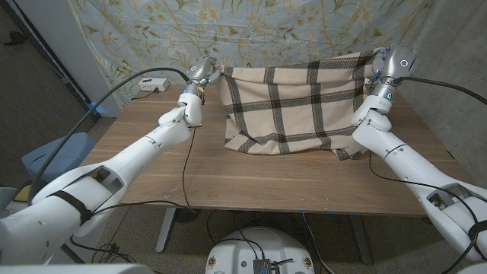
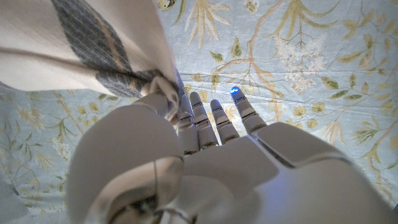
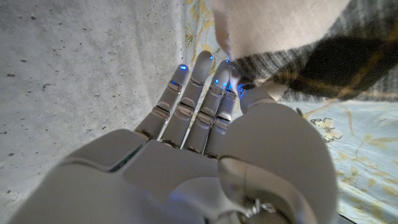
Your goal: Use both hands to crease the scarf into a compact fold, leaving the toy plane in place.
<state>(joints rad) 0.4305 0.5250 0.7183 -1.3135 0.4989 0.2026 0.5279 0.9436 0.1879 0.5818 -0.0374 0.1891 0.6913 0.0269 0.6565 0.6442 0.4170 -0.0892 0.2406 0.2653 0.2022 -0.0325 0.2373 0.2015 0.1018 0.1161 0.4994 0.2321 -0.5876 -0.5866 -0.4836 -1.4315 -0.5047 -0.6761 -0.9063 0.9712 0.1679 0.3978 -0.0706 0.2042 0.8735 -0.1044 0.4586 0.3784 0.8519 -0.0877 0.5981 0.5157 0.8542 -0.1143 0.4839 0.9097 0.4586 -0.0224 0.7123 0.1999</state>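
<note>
Fabric is pinched at each upper corner: the left hand grips one corner of the plaid scarf, and in the left wrist view the cloth is seen bunched between thumb and fingers. The right hand holds the opposite corner, the weave gathered at its fingertips in the right wrist view. Between the two hands the scarf is stretched with its long axis running across the wooden counter, its top edge raised and sagging slightly, its lower edge lying on the counter nearer the robot. Both hands are judged equally placed, so the fold depends on the raised edge being carried toward that resting lower edge. No toy plane can be made out.
</note>
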